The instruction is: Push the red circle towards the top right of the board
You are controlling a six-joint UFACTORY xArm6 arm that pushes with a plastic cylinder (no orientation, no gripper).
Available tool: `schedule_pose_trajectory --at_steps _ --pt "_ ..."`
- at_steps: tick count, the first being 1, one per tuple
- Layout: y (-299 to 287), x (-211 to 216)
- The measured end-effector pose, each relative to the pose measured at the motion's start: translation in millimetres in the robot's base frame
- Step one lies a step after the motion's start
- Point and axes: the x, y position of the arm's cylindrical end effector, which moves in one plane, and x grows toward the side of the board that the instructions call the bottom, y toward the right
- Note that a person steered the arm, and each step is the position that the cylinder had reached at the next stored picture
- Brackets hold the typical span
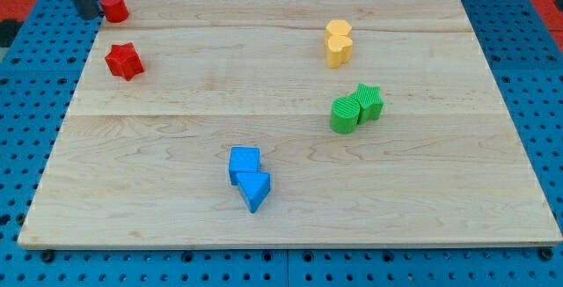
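The red circle (114,7) sits at the board's top left corner. My tip (89,13) is the lower end of the dark rod, which comes down from the view's top left. The tip stands just left of the red circle, touching or nearly touching it. A red star (124,61) lies a little below the circle, near the board's left edge.
Two yellow blocks (339,43) stand together at the upper right of the wooden board (281,217). Two green blocks (356,108) sit below them at right of centre. A blue cube (244,163) and a blue triangle (255,189) touch at lower centre. Blue pegboard surrounds the board.
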Motion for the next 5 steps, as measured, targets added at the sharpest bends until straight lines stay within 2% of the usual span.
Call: schedule_pose_trajectory --at_steps 1,2,3,4,5 --pt "41.0 -12.2" --pt "85.1 2.5" --pt "55.4 -25.8" --pt "62.7 -36.5" --pt "134.8 -20.7"
